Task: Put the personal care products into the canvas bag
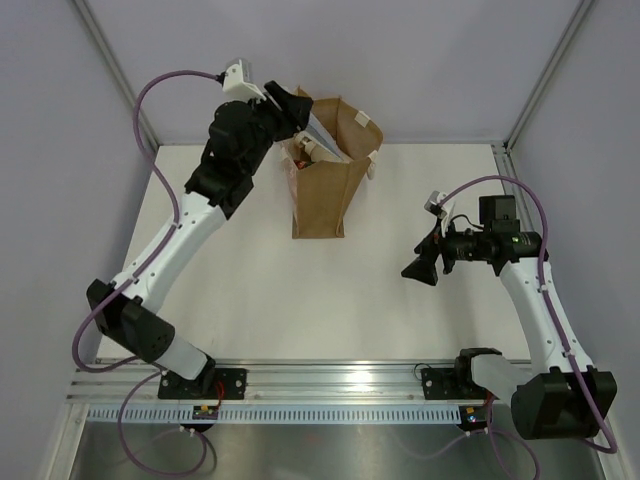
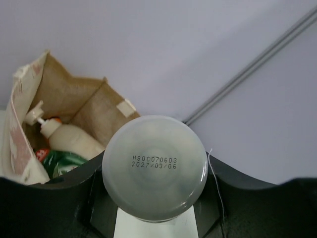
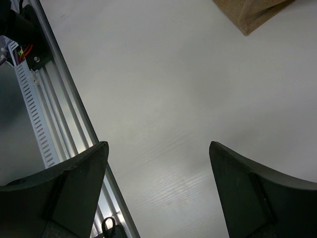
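Left gripper (image 1: 292, 112): upper left of the top view, at the bag's left rim; clamped on a pale green bottle (image 2: 154, 166), whose round base with a printed date code faces the wrist camera
Canvas bag (image 1: 322, 195): upright, upper centre, mouth open; a beige-pink pump bottle (image 2: 69, 139) and a dark green bottle (image 2: 62, 162) lie inside
Right gripper (image 1: 418, 268): centre right, jaws spread wide, empty, above the table (image 1: 300, 300)
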